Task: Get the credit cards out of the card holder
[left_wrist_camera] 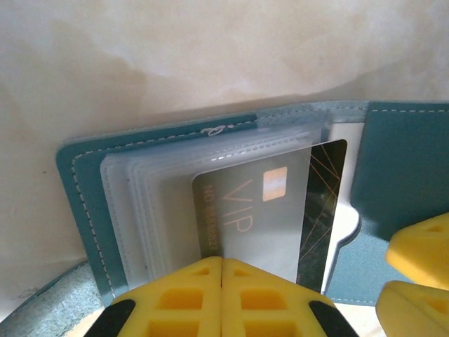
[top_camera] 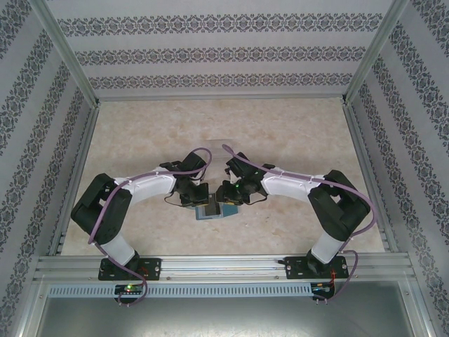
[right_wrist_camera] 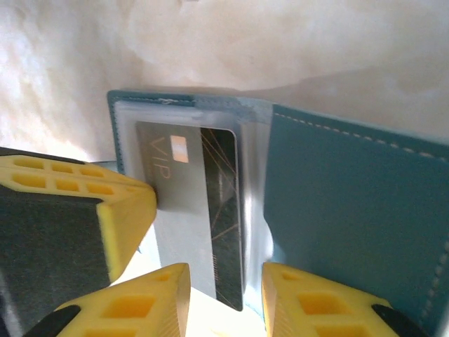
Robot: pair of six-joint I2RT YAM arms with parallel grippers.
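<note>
My left pincer [left_wrist_camera: 222,295] is squeezed fully closed with nothing between its yellow tips, and those tips rest against the near edge of the credit card [left_wrist_camera: 259,210]. My right pincer [right_wrist_camera: 224,302] stands partly open, one tip on either side of the card's end, and I cannot see either tip clearly touching it. The grey VIP card with its dark band sits partly under the clear sleeves [left_wrist_camera: 140,203] of the card holder [left_wrist_camera: 400,182]. The holder is spread open on the pale counter [left_wrist_camera: 140,63], between my two arms.
</note>
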